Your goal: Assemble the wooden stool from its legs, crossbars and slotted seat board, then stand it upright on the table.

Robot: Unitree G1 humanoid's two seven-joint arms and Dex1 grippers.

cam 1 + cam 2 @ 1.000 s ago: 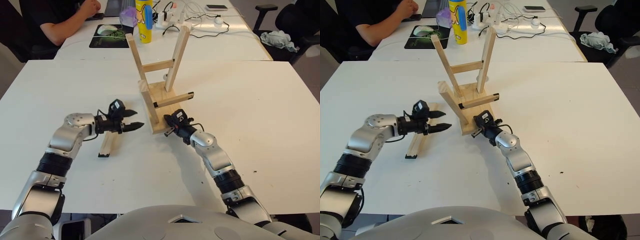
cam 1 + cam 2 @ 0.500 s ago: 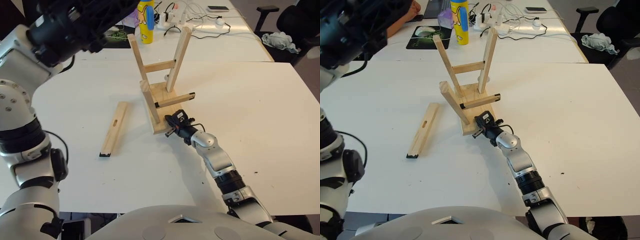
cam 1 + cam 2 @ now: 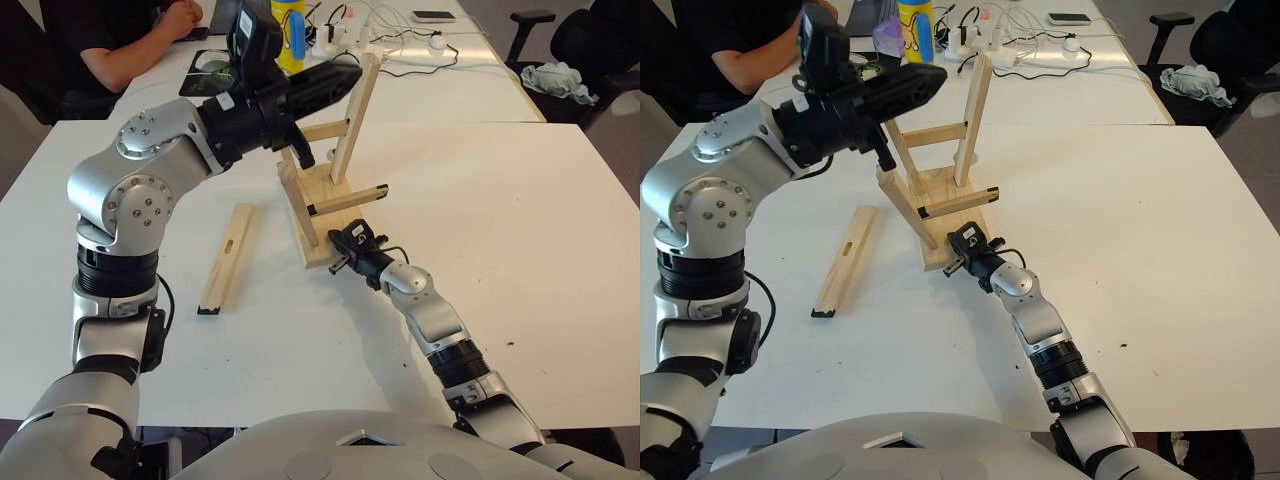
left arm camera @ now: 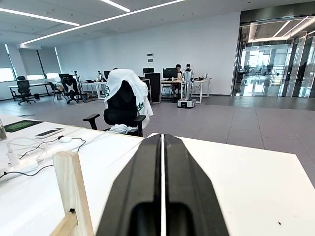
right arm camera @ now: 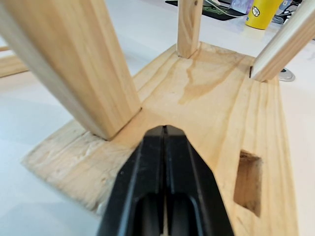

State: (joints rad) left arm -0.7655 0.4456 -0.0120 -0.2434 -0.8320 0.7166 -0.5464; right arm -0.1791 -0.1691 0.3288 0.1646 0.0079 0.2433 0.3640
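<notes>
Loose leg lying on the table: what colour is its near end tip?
Black, on the pale wooden loose leg; clearest in the left eye view.

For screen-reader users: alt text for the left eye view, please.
A half-built wooden stool stands legs-up on a white table, a loose leg lying left of it. The left gripper, jaws shut, is raised by the stool's upturned legs; the right gripper, jaws shut, is at the seat board's near edge.

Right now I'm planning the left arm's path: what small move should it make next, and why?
Probably open the left pincer, shut and raised beside the standing legs, and ease it toward one of them. The seat board shows an empty slot, and the right pincer, shut, rests at its edge.
</notes>
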